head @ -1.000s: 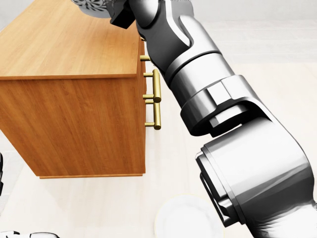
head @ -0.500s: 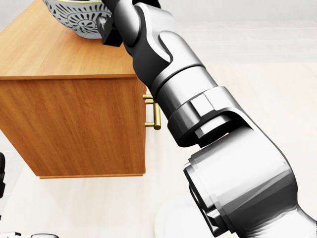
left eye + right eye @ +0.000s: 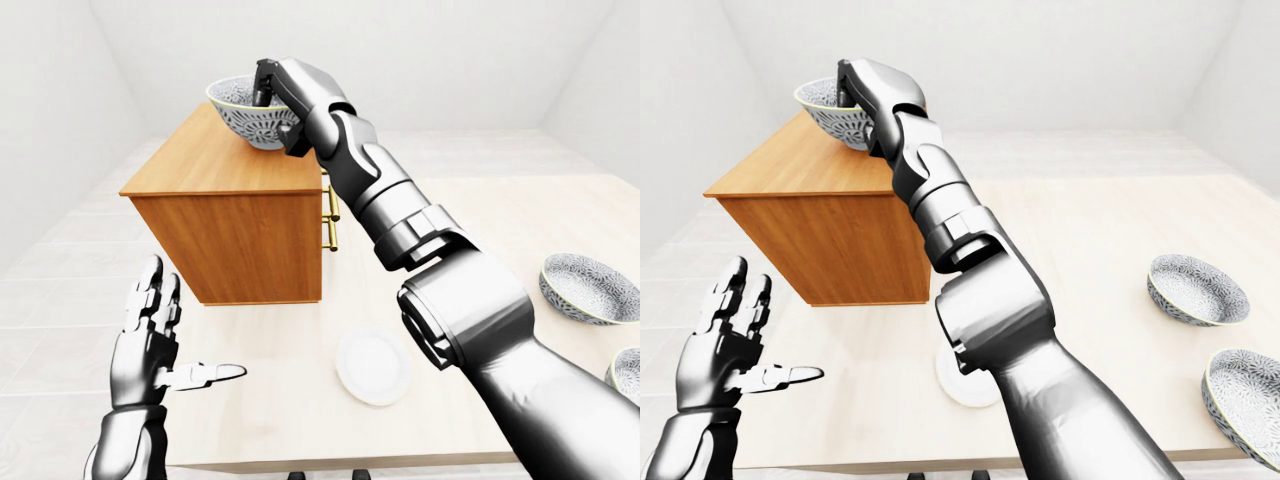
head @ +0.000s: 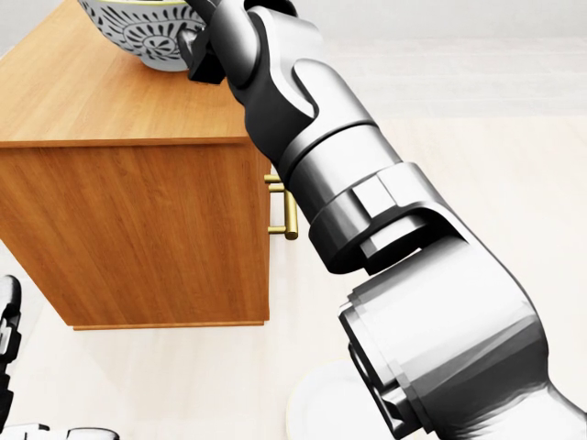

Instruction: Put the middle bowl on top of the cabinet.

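- Gripping the rim with closed fingers, the right hand [image 3: 272,85] held the middle bowl [image 3: 240,118] above the cabinet [image 3: 230,235], apparently to set it down; whether it touched was unclear.
- Head view: the cabinet showed smooth wood grain and brass handles [image 4: 286,218]; the bowl's rounded shell was patterned.
- Right-eye view: the left hand [image 3: 725,345] hung free beside the pale tabletop [image 3: 1090,250], fingers wide.

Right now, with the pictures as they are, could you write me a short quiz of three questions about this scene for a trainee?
1. True or false: the left hand holds the patterned bowl.
2. Which thing lies on the table below the cabinet in the left-eye view? A a white plate; B a spoon; C a cup.
3. How many other bowls lie at the right of the right-eye view?
Key: 1 false, the right hand grips it; 2 A; 3 two.
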